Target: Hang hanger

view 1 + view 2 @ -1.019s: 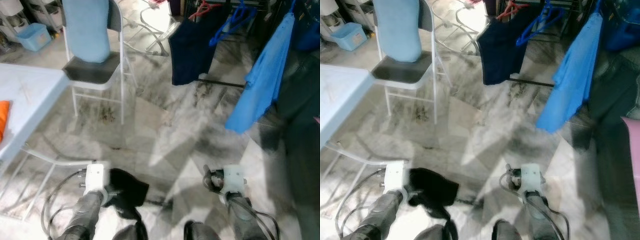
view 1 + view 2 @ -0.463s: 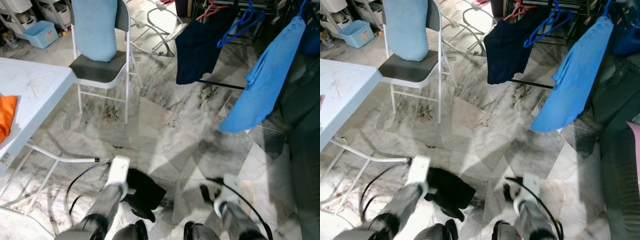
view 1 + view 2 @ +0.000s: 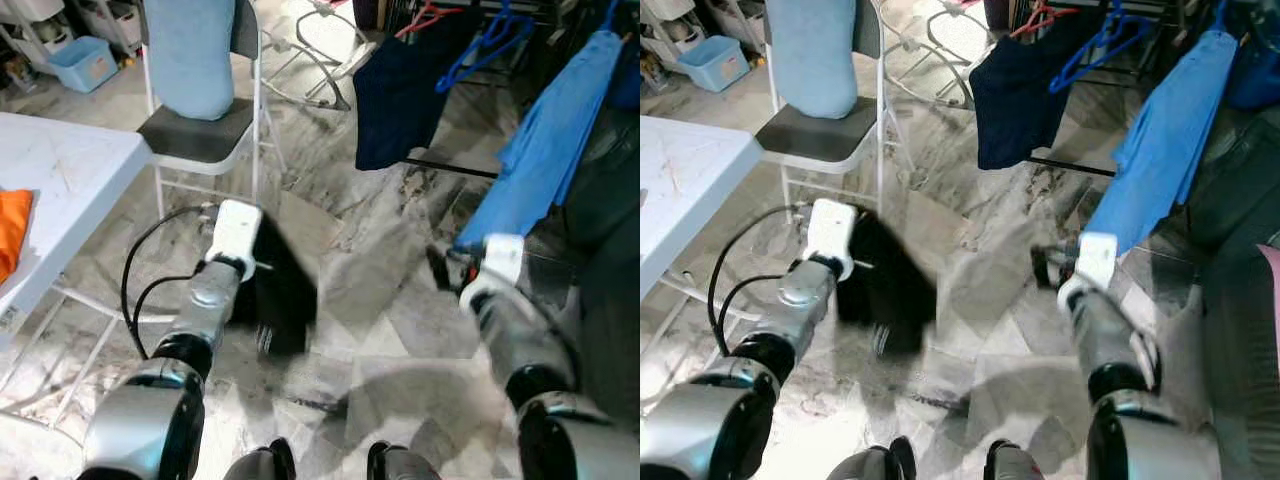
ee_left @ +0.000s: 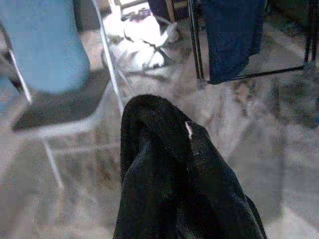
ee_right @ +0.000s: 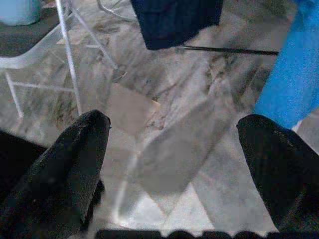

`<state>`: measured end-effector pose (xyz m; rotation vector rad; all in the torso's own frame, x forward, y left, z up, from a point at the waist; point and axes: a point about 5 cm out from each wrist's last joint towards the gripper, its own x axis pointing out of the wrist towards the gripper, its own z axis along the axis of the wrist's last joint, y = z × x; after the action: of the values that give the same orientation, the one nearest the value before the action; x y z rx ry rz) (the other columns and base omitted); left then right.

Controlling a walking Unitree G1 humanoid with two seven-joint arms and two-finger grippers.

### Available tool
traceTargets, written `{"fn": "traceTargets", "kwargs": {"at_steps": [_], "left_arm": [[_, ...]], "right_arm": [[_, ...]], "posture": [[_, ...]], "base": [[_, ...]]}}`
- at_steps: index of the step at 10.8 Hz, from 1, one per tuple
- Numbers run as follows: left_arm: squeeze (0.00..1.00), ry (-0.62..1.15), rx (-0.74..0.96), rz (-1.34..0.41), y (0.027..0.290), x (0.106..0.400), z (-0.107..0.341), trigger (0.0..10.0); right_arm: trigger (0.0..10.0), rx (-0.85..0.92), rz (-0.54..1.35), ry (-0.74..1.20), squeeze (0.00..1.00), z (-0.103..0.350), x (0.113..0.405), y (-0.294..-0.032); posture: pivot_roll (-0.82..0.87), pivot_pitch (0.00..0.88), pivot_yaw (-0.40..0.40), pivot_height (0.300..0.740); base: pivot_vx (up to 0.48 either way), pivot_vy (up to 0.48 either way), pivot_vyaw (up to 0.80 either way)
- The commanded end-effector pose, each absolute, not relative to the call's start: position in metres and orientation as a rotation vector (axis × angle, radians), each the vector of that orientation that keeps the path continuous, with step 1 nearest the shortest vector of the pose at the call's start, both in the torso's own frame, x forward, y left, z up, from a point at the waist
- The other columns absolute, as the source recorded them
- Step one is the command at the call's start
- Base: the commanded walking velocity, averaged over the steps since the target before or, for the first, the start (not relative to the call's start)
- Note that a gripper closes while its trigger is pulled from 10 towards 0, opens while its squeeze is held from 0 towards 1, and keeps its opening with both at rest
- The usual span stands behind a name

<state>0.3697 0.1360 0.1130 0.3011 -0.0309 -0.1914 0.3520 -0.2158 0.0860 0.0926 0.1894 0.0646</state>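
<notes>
A home laundry corner — marble-tile floor [image 3: 370, 270], clothes rack [image 3: 480, 30] hung with garments, folding chair [image 3: 200, 130], white table [image 3: 60, 190].

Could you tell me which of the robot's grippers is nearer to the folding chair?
Left. The left gripper, carrying a black garment, hangs just in front of the folding chair; the open right gripper is farther off, beside the blue shirt.

Soft cloth in my left pincer, polished stone underfoot.
My left gripper [image 4: 164, 199] holds matt black cloth [image 3: 280, 290]; the marble floor [image 3: 380, 280] looks glossy and veined, the chair [image 3: 205, 140] has white-painted metal legs.
</notes>
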Motion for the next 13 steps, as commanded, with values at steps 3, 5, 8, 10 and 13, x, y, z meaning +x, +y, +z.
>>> {"fn": "traceTargets", "kwargs": {"at_steps": [3,5,8,10,13], "left_arm": [[0.00,-0.088,0.254,-0.169,0.152,0.334,0.086,10.0],[0.00,-0.014,0.203,-0.042,0.162,0.309,0.055,10.0],[0.00,0.056,0.195,-0.105,0.157,0.300,0.038,10.0],[0.00,0.060,0.198,-0.203,0.139,0.306,0.041,10.0],[0.00,0.019,0.095,-0.313,0.116,0.311,0.054,10.0]], "right_arm": [[10.0,0.087,0.129,0.164,0.00,0.082,0.333,-0.225],[10.0,0.159,0.119,0.112,0.00,0.066,0.300,-0.217],[10.0,0.141,0.162,0.247,0.00,0.025,0.271,-0.188],[10.0,-0.060,0.182,0.197,0.00,0.026,0.277,-0.167],[10.0,0.063,0.162,0.151,0.00,0.038,0.263,-0.169]], "posture": [[-0.11,0.170,0.067,0.740],[-0.11,0.119,0.051,0.740],[-0.13,0.056,0.054,0.740],[-0.14,0.045,0.068,0.740],[-0.15,0.094,0.067,0.740]], "base": [[0.000,0.000,0.00],[0.000,0.000,0.00],[0.000,0.000,0.00],[0.000,0.000,0.00],[0.000,0.000,0.00]]}}
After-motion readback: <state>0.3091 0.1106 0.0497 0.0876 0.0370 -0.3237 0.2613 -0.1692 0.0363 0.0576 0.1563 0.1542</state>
